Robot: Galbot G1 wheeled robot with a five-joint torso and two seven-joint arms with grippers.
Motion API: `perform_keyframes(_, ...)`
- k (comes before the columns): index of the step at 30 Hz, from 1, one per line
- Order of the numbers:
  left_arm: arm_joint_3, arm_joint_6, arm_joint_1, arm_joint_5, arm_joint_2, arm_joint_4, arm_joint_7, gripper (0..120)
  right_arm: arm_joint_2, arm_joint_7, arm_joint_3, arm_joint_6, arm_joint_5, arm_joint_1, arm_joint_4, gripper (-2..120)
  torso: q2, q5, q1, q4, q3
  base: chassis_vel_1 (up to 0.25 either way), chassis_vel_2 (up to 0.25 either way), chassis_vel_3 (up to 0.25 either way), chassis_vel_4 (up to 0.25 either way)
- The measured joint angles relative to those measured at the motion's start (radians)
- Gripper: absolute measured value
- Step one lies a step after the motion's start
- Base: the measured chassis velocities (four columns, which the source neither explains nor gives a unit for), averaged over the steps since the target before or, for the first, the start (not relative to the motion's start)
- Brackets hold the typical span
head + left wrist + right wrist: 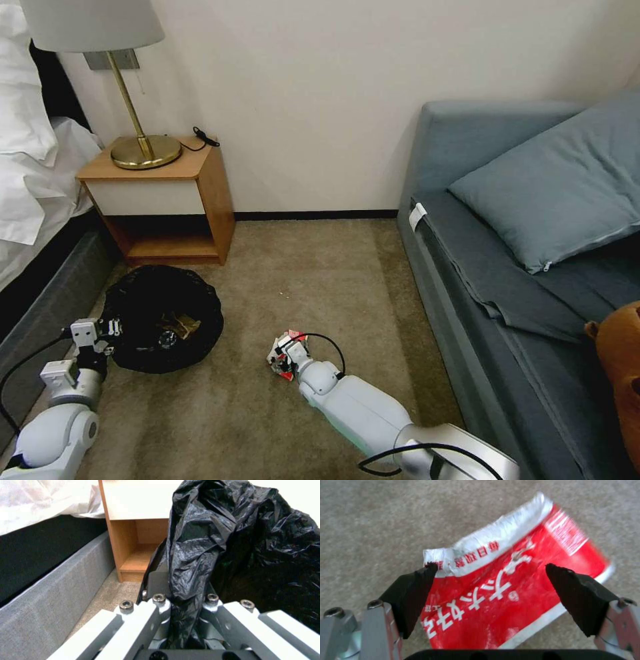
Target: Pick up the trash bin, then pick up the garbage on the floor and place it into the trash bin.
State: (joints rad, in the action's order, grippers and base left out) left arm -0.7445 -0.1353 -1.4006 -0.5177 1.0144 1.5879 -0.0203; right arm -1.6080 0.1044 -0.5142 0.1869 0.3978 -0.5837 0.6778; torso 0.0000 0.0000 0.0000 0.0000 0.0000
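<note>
The trash bin, draped in a crinkly black bag, is held up off the carpet in front of the nightstand. My left gripper is at the bin's near-left rim, shut on a fold of the bag and rim. Brown and gold garbage lies inside the bin. A red-and-white packet lies flat on the carpet to the bin's right. My right gripper hangs just over it, open, its black fingertips standing either side of the packet.
A wooden nightstand with a brass lamp stands behind the bin. The bed's grey base runs along the left. A blue-grey sofa with a pillow and a brown plush bear is on the right.
</note>
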Motion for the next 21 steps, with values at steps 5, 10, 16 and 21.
perform_keyframes(5,0.000,0.000,0.001,-0.001,0.000,-0.001,0.001,4,0.000,-0.026,0.004,-0.001,0.000,0.000,-0.008,68,0.000,0.0000,0.000,0.0000,0.000,0.000,0.000,0.000,0.000)
perform_keyframes(10,0.002,0.000,0.004,-0.001,0.002,0.000,0.001,4,0.000,-0.053,0.008,-0.007,-0.002,0.000,-0.021,48,0.000,0.0000,0.000,0.0000,0.000,0.000,0.000,0.000,0.000)
perform_keyframes(16,0.001,-0.002,-0.003,-0.002,0.006,0.002,0.004,4,0.000,-0.077,0.018,-0.018,-0.009,0.003,-0.039,28,0.000,-0.0001,0.000,0.0000,0.000,0.000,0.000,0.000,0.000)
perform_keyframes(21,-0.003,-0.006,-0.009,-0.002,0.007,0.001,0.006,4,0.000,-0.080,0.022,-0.021,-0.010,0.003,-0.039,7,0.000,-0.0001,0.000,0.0000,0.000,0.000,0.000,0.000,0.000)
